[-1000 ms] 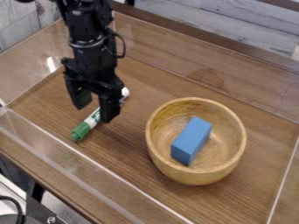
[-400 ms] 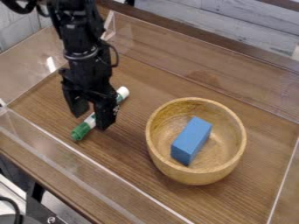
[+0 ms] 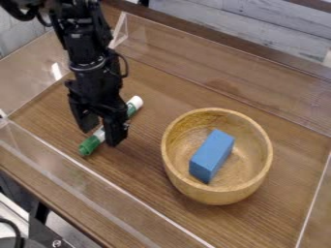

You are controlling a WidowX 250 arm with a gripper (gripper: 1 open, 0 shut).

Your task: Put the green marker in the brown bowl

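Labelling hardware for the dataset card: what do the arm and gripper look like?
Black, slim, segmented arm with bracket-like links and small light spots along it. The gripper is black too, with dark jaws. No legible markings at this size.

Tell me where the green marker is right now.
In the camera view, the green marker lies on the table, left of the brown bowl, beneath the gripper.

Pale, smooth wood is being shown by the bowl at four o'clock, and a matt surface by the blue block inside it. Brown, grained wood with a low sheen is being displayed across the tabletop.
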